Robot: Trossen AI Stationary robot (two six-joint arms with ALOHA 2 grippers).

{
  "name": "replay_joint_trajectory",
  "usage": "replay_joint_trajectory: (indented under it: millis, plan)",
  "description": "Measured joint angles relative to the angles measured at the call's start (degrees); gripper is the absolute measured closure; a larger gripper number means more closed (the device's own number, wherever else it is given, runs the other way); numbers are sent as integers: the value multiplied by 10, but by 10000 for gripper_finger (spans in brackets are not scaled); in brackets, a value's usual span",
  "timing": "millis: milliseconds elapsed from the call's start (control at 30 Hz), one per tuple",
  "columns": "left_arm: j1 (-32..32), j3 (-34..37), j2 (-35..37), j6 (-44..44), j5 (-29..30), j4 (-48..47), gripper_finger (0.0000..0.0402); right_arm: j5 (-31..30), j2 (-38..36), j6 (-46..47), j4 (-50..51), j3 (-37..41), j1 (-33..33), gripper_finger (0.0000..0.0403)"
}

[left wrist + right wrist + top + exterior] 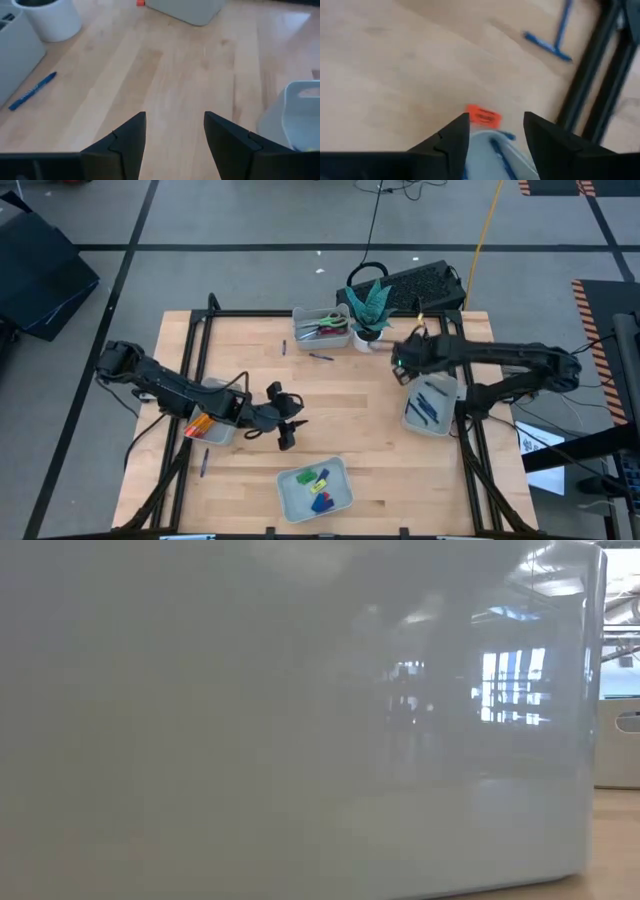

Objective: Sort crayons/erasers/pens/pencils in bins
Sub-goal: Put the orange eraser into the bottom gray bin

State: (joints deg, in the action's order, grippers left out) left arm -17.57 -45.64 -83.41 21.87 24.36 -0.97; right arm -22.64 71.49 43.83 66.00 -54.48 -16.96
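My left gripper (292, 423) (175, 125) hovers open over bare wood left of centre, nothing between its fingers. My right gripper (400, 368) (495, 127) stands open at the far left corner of the right bin (430, 408) (487, 150), which holds dark blue pens (432, 402) (501, 156). The left bin (212, 425) holds orange pencils (199, 424). The near bin (315, 488) (300, 112) holds several erasers (318, 482). Loose pens lie flat on the table: one (320, 357) (32, 90) (547, 45), another (283, 348) (563, 22), a third (205, 465).
A far bin (322, 328) holds scissors, beside a white plant pot (370, 335) (50, 17). A black case lies beyond the table. A grey bin wall (300, 720) fills the low view. An orange thing lies on the table just beyond the right bin's rim.
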Motion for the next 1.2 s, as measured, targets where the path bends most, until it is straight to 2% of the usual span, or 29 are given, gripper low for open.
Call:
replay_joint_trajectory:
  millis: [167, 267, 333, 433, 567, 667, 733, 800, 900, 1033, 1200]
  plan:
    - [-21, -1, -21, 39, 20, -9, 199, 11, 18, -35, -9, 21, -91, 239]
    - [-37, 7, -33, 66, 57, -34, 199, 76, 17, -31, -29, 37, -100, 244]
    - [-43, 3, -56, 88, 77, -13, 199, 122, 17, -12, -32, 46, -95, 245]
    - [-52, 11, -71, 99, 108, -35, 199, 189, 17, 24, -22, 51, -66, 245]
    - [-43, 9, -75, 91, 118, -34, 199, 240, 8, 95, -4, 47, -1, 245]
    - [-32, 8, -76, 84, 122, -26, 199, 264, 4, 147, 5, 47, 56, 245]
    - [-27, 8, -76, 73, 122, -24, 199, 246, 5, 150, -3, 48, 79, 245]
    - [-22, 8, -76, 67, 122, -24, 199, 200, 6, 111, -18, 48, 83, 244]
    - [-17, 8, -81, 67, 122, -23, 199, 142, 9, -19, -51, 48, 63, 237]
    - [-16, 8, -81, 68, 122, -23, 199, 158, 27, -192, -88, 48, -7, 224]
    - [-16, 8, -81, 68, 122, -20, 199, 165, 85, -420, -88, 48, -69, 221]
